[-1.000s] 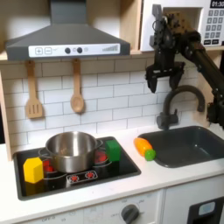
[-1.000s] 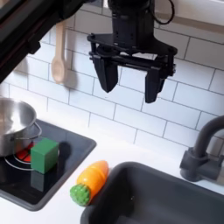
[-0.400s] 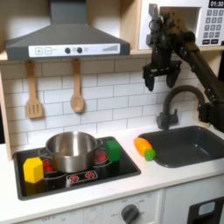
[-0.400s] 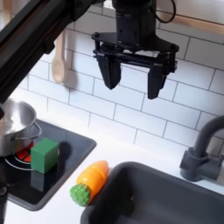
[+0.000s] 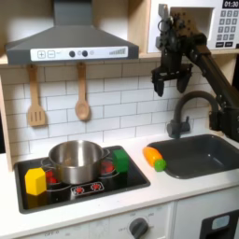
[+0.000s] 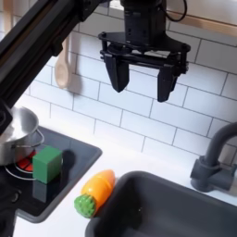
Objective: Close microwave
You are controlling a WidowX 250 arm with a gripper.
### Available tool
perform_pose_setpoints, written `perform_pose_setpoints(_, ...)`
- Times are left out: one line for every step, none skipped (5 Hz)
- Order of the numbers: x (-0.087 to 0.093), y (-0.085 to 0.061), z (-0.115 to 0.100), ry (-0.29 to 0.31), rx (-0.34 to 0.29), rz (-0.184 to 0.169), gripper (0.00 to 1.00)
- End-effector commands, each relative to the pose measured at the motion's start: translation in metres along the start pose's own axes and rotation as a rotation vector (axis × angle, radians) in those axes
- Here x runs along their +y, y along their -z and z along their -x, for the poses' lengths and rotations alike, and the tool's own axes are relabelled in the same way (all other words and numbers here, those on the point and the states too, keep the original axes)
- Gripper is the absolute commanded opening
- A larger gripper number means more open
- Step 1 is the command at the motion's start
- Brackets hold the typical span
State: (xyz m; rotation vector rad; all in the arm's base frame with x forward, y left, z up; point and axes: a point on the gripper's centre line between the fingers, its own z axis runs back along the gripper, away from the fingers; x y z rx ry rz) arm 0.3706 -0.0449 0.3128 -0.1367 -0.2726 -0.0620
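the first exterior view shows the microwave [image 5: 207,28]; the claw [image 6: 142,91] hangs wide open, holding nothing

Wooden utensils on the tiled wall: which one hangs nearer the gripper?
The wooden spoon, with a solid oval bowl, hangs nearer the gripper. The slotted spatula hangs further towards the first exterior view's left.

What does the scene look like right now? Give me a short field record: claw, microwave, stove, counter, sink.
claw: open, empty, fingers pointing down in front of the tiled wall
microwave: top right of the first exterior view, keypad visible; door state unclear
stove: steel pot, yellow block, green block
counter: toy carrot beside the sink
sink: dark basin, faucet behind it
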Motion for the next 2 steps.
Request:
perform_pose_setpoints(0.0048,-0.0043,0.0058,-0.039,0.000,-0.034,1.00)
perform_pose_setpoints(0.0051,0.0023,0.0022,-0.034,0.010,-0.030,1.00)
